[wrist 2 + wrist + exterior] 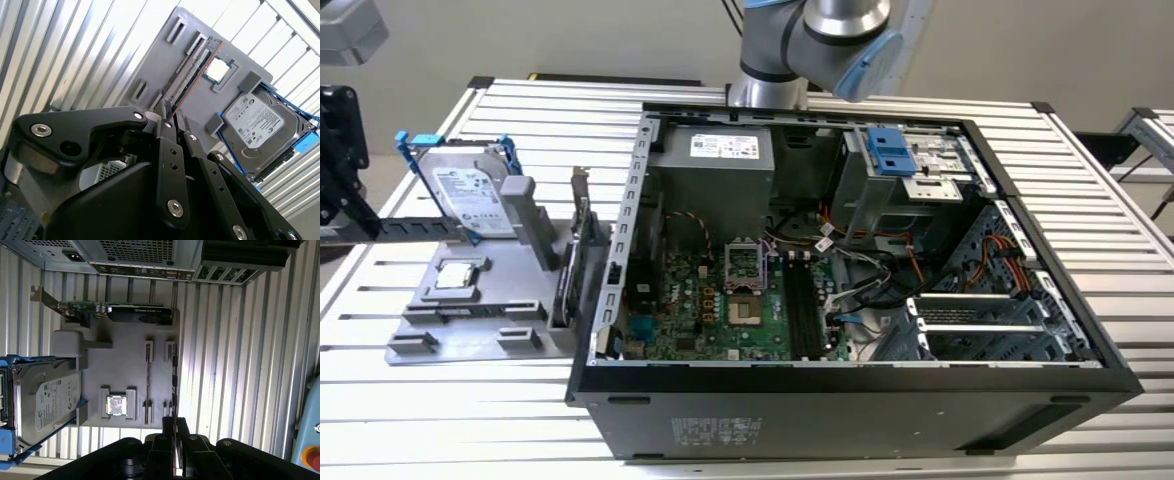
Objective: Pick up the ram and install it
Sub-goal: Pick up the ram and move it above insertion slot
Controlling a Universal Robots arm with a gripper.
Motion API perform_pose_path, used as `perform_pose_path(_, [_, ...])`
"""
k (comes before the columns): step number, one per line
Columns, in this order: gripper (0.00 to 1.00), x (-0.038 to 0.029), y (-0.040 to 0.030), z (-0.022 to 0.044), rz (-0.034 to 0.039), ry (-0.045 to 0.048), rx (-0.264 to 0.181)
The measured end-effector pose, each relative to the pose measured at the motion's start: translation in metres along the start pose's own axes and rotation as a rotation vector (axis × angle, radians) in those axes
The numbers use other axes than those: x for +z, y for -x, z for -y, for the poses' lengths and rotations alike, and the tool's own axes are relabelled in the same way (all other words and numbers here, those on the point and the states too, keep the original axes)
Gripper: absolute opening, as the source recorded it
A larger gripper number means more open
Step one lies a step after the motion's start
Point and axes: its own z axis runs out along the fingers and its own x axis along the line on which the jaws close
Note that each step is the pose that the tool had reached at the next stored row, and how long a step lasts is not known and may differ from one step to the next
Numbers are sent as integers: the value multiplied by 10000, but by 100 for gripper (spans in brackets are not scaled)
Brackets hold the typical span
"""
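currently: one ram (192, 70) edge-up in grey fixture (157, 55) on desk (60, 50), beside processor (218, 70); another already lifted. tool (171, 113) near its end, fingers (167, 131) nearly together, holding it. pickup done, install outstanding.

2 ram (192, 70), 1 hard drive (260, 125), 1 processor (218, 71)

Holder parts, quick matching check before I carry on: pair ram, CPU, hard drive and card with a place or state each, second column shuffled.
1 ram
2 CPU
3 hard drive
4 card

a lying flat in a square pocket
b upright, with blue rails
c at the holder end nearest the case, with a metal bracket
d thin dark stick standing on edge

Pairs: 1-d, 2-a, 3-b, 4-c
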Motion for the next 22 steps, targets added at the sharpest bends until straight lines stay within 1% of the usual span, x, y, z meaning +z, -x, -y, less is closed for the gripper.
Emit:
perform_pose_path(4, [0, 1, 1, -27, -1, 1, 2])
perform_pose_path(22, [0, 1, 12, -225, -1, 0, 3])
